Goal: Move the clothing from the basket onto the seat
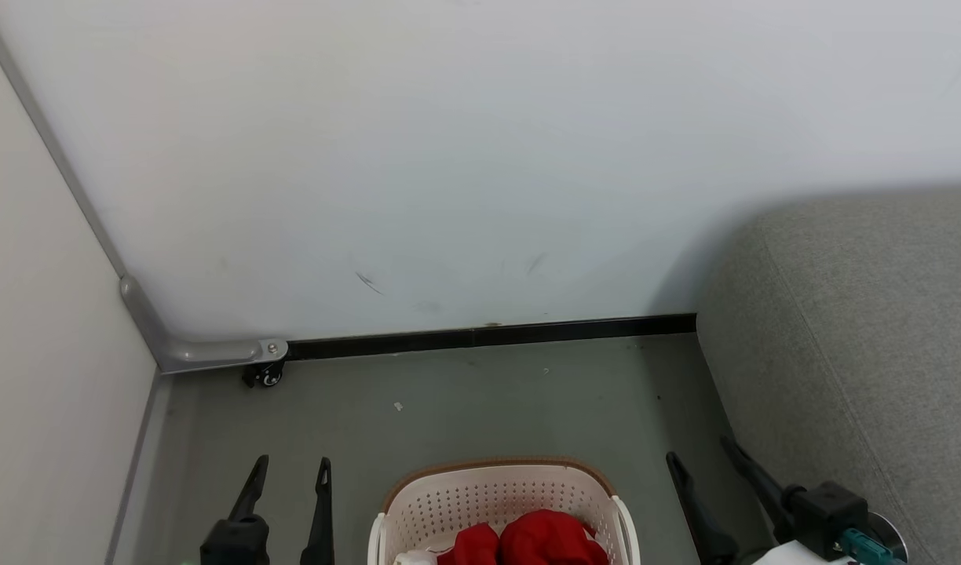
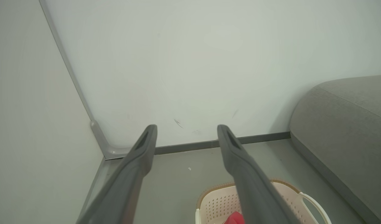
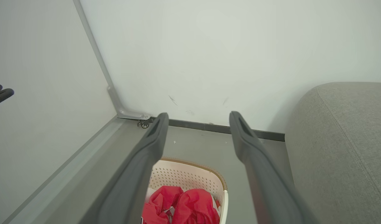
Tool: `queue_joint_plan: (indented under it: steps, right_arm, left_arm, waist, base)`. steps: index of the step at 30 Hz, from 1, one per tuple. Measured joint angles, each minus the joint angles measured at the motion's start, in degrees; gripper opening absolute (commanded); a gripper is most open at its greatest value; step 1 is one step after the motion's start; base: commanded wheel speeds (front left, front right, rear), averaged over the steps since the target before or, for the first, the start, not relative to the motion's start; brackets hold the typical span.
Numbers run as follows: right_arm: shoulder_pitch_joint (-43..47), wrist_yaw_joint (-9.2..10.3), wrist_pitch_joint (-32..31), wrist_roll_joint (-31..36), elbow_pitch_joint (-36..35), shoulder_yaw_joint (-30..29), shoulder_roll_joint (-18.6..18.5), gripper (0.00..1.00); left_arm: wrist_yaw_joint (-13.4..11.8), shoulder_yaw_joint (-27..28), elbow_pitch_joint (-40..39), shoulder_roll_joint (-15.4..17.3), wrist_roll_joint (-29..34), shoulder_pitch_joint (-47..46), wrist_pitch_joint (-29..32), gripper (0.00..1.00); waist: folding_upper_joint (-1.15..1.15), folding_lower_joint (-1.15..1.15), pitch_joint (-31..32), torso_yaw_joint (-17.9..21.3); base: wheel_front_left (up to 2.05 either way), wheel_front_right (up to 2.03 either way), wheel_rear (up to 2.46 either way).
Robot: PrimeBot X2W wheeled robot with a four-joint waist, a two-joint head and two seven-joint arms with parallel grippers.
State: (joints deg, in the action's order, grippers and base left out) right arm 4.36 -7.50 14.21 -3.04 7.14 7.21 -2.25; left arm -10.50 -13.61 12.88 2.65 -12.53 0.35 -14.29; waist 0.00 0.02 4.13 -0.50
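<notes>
Currently: the left fingers [image 1: 322, 486], long and dark, stand spread wide with nothing between them, over the grey floor [image 1: 465, 400] to the left of the cream-white perforated plastic basket [image 1: 488, 498] with a brown rim. The right fingers [image 1: 682, 475] are likewise spread wide and empty, just beside the large grey fabric-upholstered seat [image 1: 865, 329]. The basket stands on the floor between the two pairs, near the white wall [image 1: 480, 157]. The bright red soft clothing [image 1: 543, 537] lies bunched inside the basket.
</notes>
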Motion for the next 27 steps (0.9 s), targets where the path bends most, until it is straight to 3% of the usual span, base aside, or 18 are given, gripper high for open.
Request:
queue_joint_plan:
  steps: [18,27]
  right_arm:
    - [0.1,0.0,0.0,-0.6,-2.5,-2.8,0.0,1.0]
    - [0.1,0.0,0.0,-0.7,-4.4,-3.4,0.0,1.0]
  left_arm:
    - [-0.4,-0.4,0.8,0.6,0.1,-1.4,0.1,1.0]
    - [0.9,-3.3,1.9,0.8,1.6,-5.1,1.7,1.0]
  waist:
    - [0.0,-0.01,-2.9,0.5]
    - [0.0,-0.01,-5.8,1.1]
  base:
    - [0.0,0.0,0.0]
    - [0.0,0.0,0.0]
